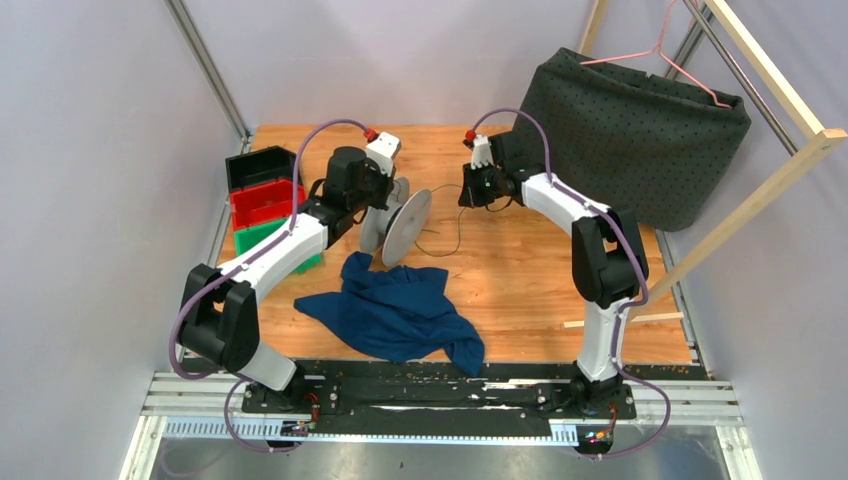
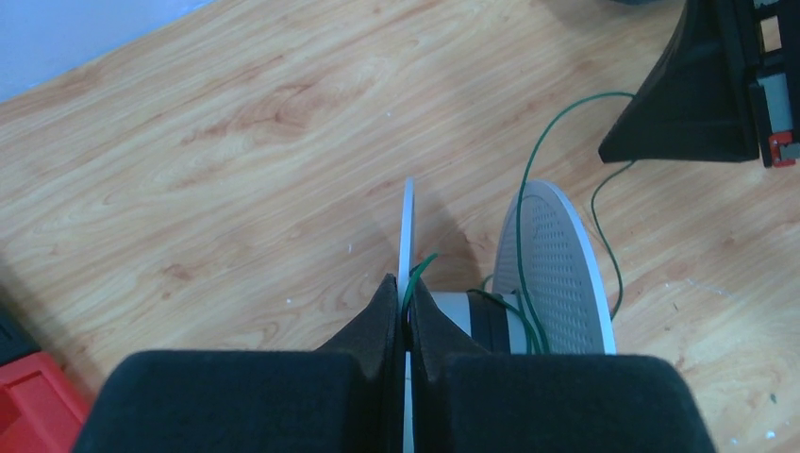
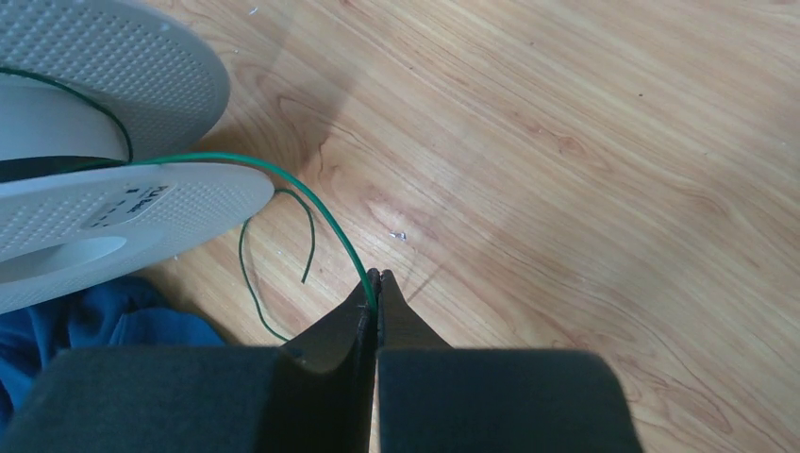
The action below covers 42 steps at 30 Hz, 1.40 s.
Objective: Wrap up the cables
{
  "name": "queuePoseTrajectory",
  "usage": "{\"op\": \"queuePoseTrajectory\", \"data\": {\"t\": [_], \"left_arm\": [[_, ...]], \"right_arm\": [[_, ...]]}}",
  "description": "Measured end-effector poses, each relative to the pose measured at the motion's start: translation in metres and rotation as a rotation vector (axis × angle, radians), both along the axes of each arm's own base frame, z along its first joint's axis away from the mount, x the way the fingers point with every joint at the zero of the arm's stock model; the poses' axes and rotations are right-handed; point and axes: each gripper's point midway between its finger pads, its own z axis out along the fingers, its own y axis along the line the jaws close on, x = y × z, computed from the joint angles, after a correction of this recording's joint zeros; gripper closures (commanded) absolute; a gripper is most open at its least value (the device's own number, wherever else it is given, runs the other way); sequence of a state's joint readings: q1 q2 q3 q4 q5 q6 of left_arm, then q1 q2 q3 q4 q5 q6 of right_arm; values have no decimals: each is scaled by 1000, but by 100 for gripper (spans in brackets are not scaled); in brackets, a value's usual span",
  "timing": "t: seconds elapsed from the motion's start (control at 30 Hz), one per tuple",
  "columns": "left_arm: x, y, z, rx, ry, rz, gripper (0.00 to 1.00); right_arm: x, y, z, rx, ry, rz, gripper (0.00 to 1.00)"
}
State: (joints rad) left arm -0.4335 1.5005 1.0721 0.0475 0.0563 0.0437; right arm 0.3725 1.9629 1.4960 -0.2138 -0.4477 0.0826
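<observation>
The white perforated spool [image 1: 405,225] stands on edge on the wooden table. My left gripper [image 2: 408,283] is shut on the thin rim of one spool flange [image 2: 408,226], and a bit of the thin green wire [image 2: 526,189] sits between the fingers too. A few turns of wire lie on the spool core beside the other flange [image 2: 557,274]. My right gripper [image 3: 375,278] is shut on the wire [image 3: 321,212], just right of the spool [image 3: 123,212]. The wire arcs from the spool to its fingertips, and a loose end curls on the table. In the top view the right gripper [image 1: 470,190] is right of the spool.
A crumpled blue cloth [image 1: 395,310] lies in front of the spool. Stacked black, red and green bins [image 1: 262,200] stand at the left edge. A dark dotted fabric bag [image 1: 640,130] hangs on a wooden frame at the back right, with a pink hanger [image 1: 660,50].
</observation>
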Motion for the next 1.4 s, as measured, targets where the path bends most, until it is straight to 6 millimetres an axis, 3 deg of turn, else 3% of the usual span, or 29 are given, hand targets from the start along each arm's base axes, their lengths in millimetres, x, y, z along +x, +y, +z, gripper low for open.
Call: {"op": "queuePoseTrajectory", "data": {"t": [0.33,0.53,0.67,1.03,1.23,1.4], "left_arm": [[-13,8,-6,79,100,-14,89],[-19,11,-13,100,136,-13,88],[-20,12,-15,110,155,-13,100],[-22,13,-15,117,178,-8,100],[-18,17,-4,84,189,19,100],[-5,29,20,-38,188,73,100]], "right_arm": [[4,1,7,6,-15,-5,99],[4,1,7,7,-14,-5,99],[5,1,7,8,-14,-6,99],[4,2,7,10,-12,-5,99],[-2,11,8,55,6,45,99],[-7,17,-12,74,69,64,97]]}}
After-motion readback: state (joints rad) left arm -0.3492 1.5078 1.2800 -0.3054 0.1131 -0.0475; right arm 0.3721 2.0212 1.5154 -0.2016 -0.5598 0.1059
